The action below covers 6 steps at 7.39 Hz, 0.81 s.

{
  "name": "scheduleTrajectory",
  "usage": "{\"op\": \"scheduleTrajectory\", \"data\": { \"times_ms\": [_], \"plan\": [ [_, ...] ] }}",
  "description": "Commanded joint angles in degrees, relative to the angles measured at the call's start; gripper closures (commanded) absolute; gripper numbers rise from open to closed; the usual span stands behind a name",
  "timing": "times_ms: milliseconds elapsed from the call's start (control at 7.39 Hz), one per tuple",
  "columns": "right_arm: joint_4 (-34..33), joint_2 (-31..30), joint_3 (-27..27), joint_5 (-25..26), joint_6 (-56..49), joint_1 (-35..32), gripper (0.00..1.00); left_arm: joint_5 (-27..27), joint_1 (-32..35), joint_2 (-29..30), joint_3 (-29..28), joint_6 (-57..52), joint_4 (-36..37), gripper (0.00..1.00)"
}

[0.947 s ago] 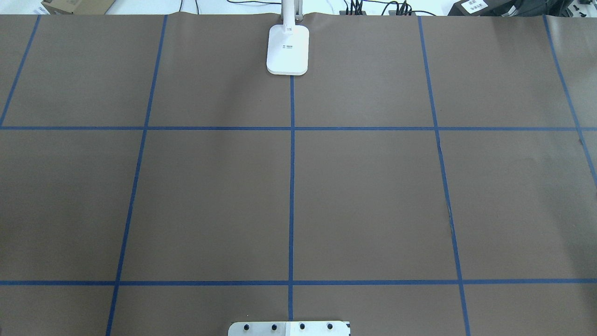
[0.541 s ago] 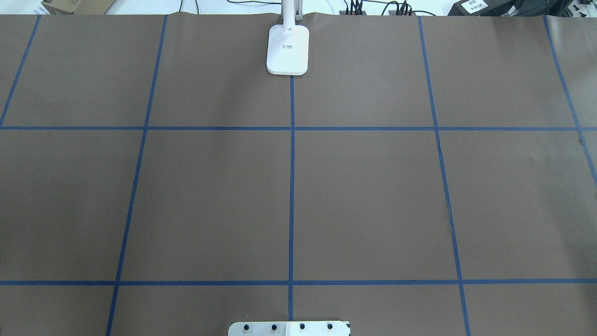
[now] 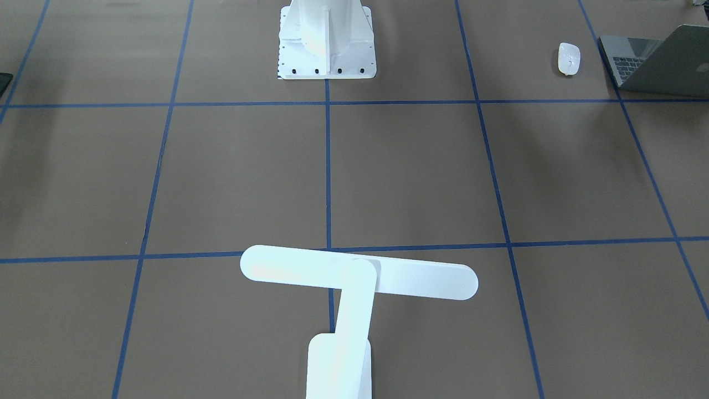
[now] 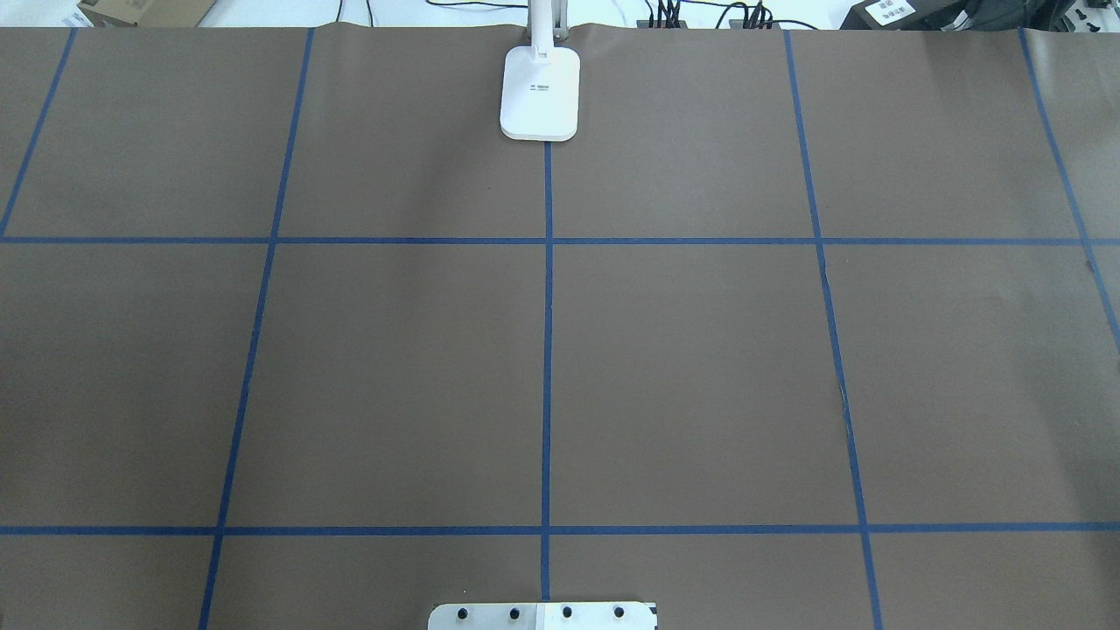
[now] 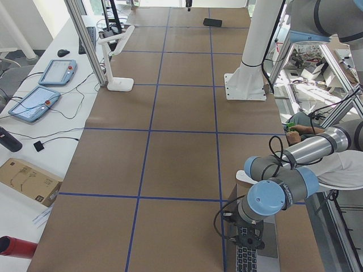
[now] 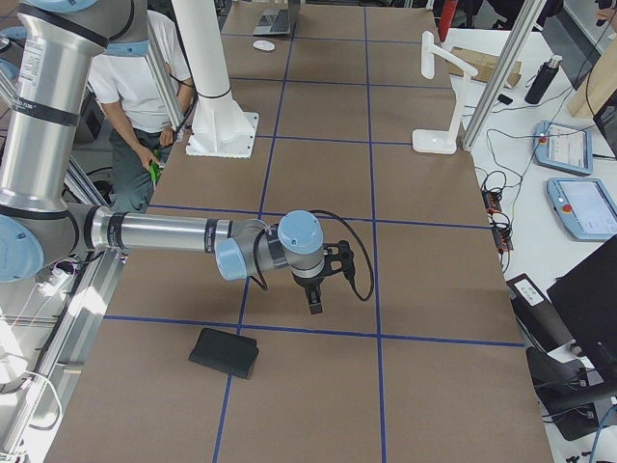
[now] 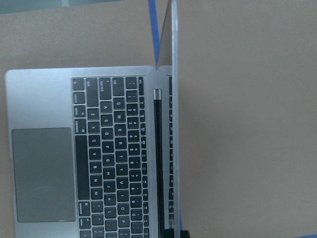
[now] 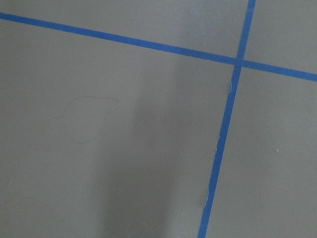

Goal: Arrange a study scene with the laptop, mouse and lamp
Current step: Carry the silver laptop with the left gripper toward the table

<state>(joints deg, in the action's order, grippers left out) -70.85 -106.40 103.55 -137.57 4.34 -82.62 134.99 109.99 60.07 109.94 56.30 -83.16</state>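
Note:
The laptop (image 7: 44,163) stands open near the table's corner on my left, its screen edge-on in the left wrist view; it also shows as the laptop (image 3: 659,61). The white mouse (image 3: 569,58) lies beside it. The lamp (image 3: 357,274) stands at the far middle edge, its base (image 4: 540,92) on the centre tape line. My left gripper (image 5: 249,242) hangs over the laptop's keyboard; it is shut. My right gripper (image 6: 314,301) hovers over bare paper, fully open.
A black mouse pad (image 6: 224,352) lies on the table near my right gripper. The white bolted pedestal (image 3: 325,39) stands mid-table on the robot's side. A person (image 6: 145,87) stands behind it. Blue tape lines (image 8: 223,134) cross the brown paper.

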Motion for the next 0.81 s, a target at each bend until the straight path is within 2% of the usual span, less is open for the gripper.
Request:
{"op": "scheduleTrajectory", "data": {
  "times_ms": [0, 271, 406, 676],
  "plan": [
    [-0.1, 0.3, 0.0, -0.2, 0.1, 0.0, 0.01, 0.0, -0.1, 5.3, 4.4, -0.2, 6.6, 1.00],
    [0.1, 0.5, 0.0, 0.2, -0.1, 0.0, 0.01, 0.8, -1.1, 12.5, 4.3, 0.2, 6.5, 1.00],
    [0.1, 0.5, 0.0, -0.1, 0.0, 0.0, 0.01, 3.3, -5.3, 18.2, 3.9, 0.8, 7.0, 1.00],
    [0.2, 0.5, 0.0, -0.1, -0.1, 0.0, 0.01, 4.0, -14.6, 28.7, 2.6, 9.4, 7.8, 1.00]
  ]
}}
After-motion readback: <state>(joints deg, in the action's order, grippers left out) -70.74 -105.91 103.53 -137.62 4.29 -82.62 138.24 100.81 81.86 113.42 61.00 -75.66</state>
